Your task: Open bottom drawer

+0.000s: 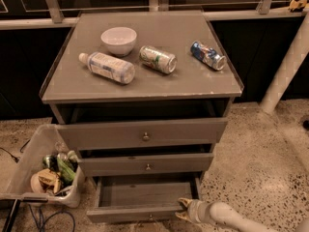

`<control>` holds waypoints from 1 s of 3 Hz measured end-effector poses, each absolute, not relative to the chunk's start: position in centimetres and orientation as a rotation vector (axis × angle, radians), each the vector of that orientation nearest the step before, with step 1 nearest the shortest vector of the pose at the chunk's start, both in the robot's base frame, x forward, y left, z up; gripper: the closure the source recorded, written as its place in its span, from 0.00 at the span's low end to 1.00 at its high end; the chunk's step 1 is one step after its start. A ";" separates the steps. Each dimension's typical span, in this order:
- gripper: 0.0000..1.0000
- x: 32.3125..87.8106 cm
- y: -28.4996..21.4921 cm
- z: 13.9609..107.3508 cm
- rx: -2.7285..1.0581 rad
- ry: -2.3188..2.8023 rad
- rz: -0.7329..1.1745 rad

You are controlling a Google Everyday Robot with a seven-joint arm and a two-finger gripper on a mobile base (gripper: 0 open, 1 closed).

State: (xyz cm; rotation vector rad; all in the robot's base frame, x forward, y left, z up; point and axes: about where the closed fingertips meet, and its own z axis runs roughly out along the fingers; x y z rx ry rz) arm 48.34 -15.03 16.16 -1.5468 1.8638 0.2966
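Note:
The grey cabinet has three drawers. The bottom drawer (140,211) is pulled out, showing its plain grey inside; its slim front sits at the frame's lower edge with a small knob (150,218) barely visible. My gripper (183,210) is at the drawer's right front corner, at the end of the white arm (227,215) coming in from the lower right. The middle drawer (145,164) and the top drawer (142,133) stand slightly out from the cabinet body.
On the cabinet top (63,91) lie a white bowl (119,40), a plastic bottle (107,67), and two cans (158,59) (207,55). A clear bin (29,170) of items stands on the floor at the left. A white post (287,66) rises at the right.

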 end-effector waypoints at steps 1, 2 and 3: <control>0.12 48.3 -15.0 16.2 -1.547 1.864 0.297; 0.11 48.3 -15.0 16.2 -1.547 1.864 0.297; 0.35 46.5 -16.2 15.7 -1.517 1.895 0.298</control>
